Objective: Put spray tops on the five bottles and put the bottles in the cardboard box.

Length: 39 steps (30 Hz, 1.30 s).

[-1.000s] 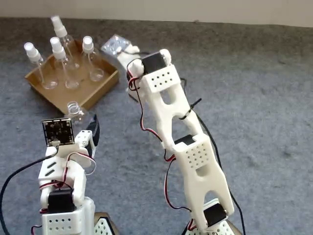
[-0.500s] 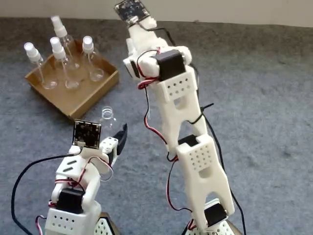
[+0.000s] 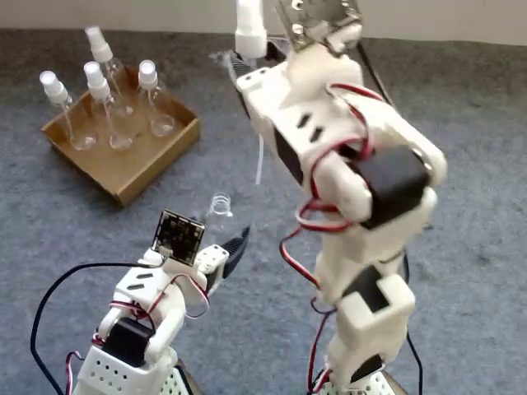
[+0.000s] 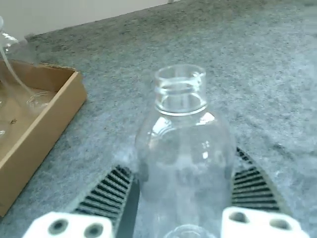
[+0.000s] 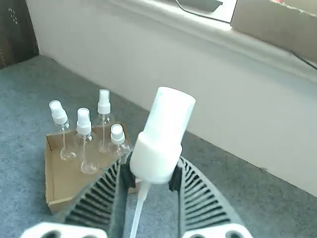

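The uncapped bottle (image 4: pixel 183 144) is upright, grasped by the left hand (image 4: pixel 182 191), near the cardboard box (image 3: pixel 123 177) holding four capped bottles (image 3: pixel 107 99). High over the grey desk (image 3: pixel 461 164), the right hand (image 5: pixel 148 198) grips a white spray top (image 5: pixel 161 139), tube hanging down.

Cardboard box (image 3: pixel 132 164) far left, open top. Four clear bottles (image 3: pixel 152 103) standing upright inside, each fitted with a white top. Fifth bottle (image 4: pixel 183 144): clear, neck open and uncapped, upright, clamped between fingers of left gripper (image 4: pixel 183 171), near side, outside the box and to its right. Last spray top (image 5: pixel 161 134): white, thin dip tube hanging down, pinched at the collar by right gripper (image 5: pixel 151 166), raised off the table.
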{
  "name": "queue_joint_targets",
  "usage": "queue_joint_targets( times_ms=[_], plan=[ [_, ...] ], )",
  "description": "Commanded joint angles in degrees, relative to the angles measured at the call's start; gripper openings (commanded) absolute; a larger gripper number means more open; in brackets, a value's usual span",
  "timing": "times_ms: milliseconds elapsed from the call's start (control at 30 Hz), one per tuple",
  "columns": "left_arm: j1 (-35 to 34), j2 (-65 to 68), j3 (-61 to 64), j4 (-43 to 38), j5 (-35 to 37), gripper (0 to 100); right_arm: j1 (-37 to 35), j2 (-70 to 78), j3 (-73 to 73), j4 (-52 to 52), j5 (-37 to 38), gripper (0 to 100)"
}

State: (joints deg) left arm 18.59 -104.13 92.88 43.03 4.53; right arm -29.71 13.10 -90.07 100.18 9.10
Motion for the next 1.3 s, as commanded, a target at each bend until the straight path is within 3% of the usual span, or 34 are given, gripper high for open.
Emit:
queue_joint_targets(
  times_ms=[0,333,667,967,1267],
  plan=[
    [5.6,-0.7,-0.2,-6.9,0.4,13,1.0,-12.9,7.9,1.3,-1.0,0.4],
    [15.2,-0.7,-0.2,-17.4,0.4,13,1.0,-35.8,32.1,0.9,-0.7,0.4],
    [29.5,-0.7,4.1,-18.2,0.3,13,1.0,-46.0,47.6,0.7,-0.7,0.4],
    [30.1,-0.7,4.2,-21.0,0.4,13,1.0,-48.8,53.8,0.8,-1.0,0.4],
    [30.1,-0.7,4.2,-20.8,0.4,13,1.0,-61.5,63.8,0.6,-1.0,0.4]
  ],
)
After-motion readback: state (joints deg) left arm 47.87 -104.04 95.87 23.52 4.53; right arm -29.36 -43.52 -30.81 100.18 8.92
